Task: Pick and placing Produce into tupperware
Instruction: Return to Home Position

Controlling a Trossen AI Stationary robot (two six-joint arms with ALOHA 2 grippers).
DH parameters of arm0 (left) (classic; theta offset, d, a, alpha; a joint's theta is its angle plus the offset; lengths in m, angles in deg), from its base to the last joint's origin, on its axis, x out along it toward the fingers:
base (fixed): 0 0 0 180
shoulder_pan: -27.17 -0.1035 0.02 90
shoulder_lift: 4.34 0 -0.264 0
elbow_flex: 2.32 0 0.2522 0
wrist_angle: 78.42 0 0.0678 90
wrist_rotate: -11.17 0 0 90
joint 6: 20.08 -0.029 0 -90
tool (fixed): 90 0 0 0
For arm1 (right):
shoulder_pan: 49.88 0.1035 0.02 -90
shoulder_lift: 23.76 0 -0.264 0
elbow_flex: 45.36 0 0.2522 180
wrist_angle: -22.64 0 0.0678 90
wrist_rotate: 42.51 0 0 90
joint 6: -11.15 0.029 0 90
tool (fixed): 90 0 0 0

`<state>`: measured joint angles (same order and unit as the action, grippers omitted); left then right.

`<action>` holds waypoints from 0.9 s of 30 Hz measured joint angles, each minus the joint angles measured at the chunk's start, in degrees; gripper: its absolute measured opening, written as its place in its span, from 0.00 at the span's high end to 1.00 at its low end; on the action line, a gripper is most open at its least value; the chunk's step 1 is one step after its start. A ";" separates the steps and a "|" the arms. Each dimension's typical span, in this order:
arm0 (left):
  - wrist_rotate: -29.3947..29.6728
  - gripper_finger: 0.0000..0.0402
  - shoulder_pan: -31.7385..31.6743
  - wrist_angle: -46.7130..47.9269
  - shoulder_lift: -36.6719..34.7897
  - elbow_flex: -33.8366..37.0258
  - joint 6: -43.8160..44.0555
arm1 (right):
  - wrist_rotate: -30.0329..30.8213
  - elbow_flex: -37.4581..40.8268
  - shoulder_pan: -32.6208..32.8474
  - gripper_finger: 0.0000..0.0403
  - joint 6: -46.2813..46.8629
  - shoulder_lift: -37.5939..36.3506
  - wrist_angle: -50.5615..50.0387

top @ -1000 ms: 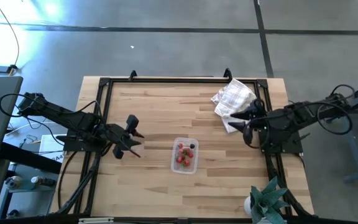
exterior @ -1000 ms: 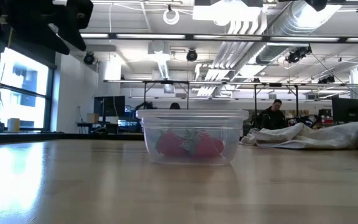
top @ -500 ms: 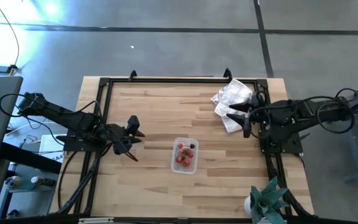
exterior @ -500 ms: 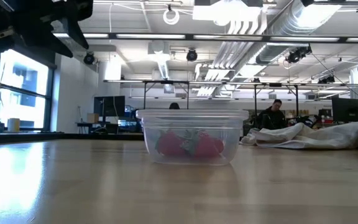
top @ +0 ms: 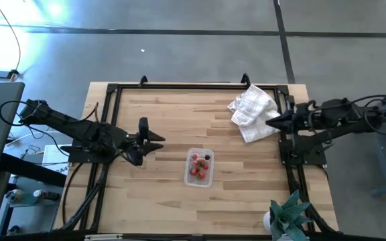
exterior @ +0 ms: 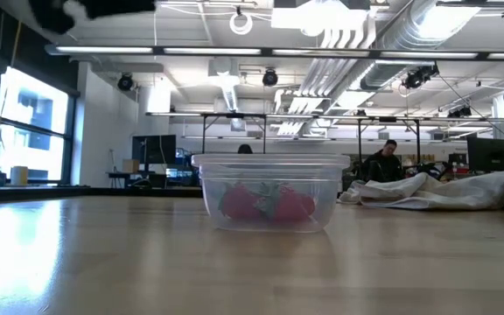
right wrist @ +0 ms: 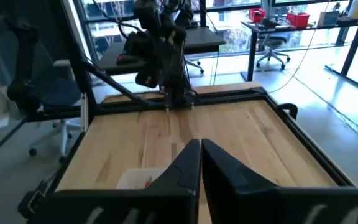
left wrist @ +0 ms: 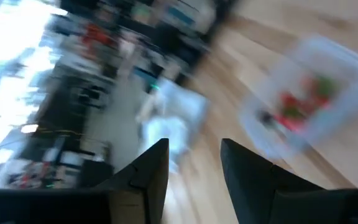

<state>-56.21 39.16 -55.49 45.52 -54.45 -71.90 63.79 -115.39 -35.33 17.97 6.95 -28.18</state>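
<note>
Tupperware [top: 199, 183] is sitting lid-off near the middle of the wooden table [top: 166, 107], w/ the produce [top: 196, 170] lying inside it: red berry-like pcs plus one darker pc, also showing thru the clear wall in the low view. No loose produce is showing on the tabletop, so the packing looks done, imo.

Left gripper [top: 154, 140] is rising above the table just inside its left edge, beside the container but apart from it. Its fingers are standing well apart w/ nothing between them.

Right gripper [top: 274, 122] is rising at the right edge, next to the white checked cloth [top: 252, 107] bunched in the right-hand corner opposite the potted plant [top: 287, 214]. Its fingers are sitting nearly closed on nothing.

Both arms being empty & off the container fits a retreat still under way: no grip is needed, and staying clear is avoiding a knock to the tub.
</note>
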 joint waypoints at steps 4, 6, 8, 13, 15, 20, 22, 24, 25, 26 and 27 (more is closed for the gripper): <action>1.52 0.66 0.00 -15.98 -0.04 0.00 5.53 | -0.09 0.00 0.00 0.98 1.33 -3.63 -1.84; 1.66 0.66 -0.14 -23.77 -0.85 -0.01 13.64 | -0.23 0.00 0.00 0.99 1.61 -5.25 -2.22; 1.10 0.66 -1.29 -28.79 -2.48 -0.09 21.70 | -0.22 0.00 0.00 0.99 1.75 -6.72 -3.39; -18.16 0.66 -5.04 -28.00 -6.76 -0.11 35.29 | 0.19 -0.02 0.00 1.00 1.96 -9.08 -7.70; -29.33 0.66 -6.33 -28.04 -7.43 -0.11 37.96 | 0.19 -0.02 0.00 1.00 2.02 -9.56 -8.85; -42.28 0.66 -9.48 -22.61 -9.55 -0.04 32.19 | 0.19 -0.01 0.02 1.00 0.61 -9.87 -9.58; -39.48 0.66 -11.29 -20.43 -11.14 -0.04 32.25 | 0.19 -0.02 0.02 1.00 0.23 -9.87 -9.64; -35.74 0.66 -13.19 -17.90 -13.35 -0.04 34.58 | 0.14 -0.02 0.02 1.00 0.21 -9.87 -9.87; -34.49 0.66 -14.20 -15.72 -14.65 -0.04 34.43 | -0.21 -0.02 0.02 1.00 0.21 -9.87 -10.09; -33.93 0.66 -15.17 -12.98 -16.09 -0.04 32.87 | -0.49 -0.02 0.02 1.00 0.21 -9.87 -10.38; -33.89 0.66 -16.02 -9.92 -17.63 -0.04 30.85 | -0.93 -0.01 0.02 1.00 0.19 -9.87 -10.85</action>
<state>-90.09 23.14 -65.41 27.89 -54.49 -41.06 62.86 -115.40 -35.31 18.16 -2.92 -39.02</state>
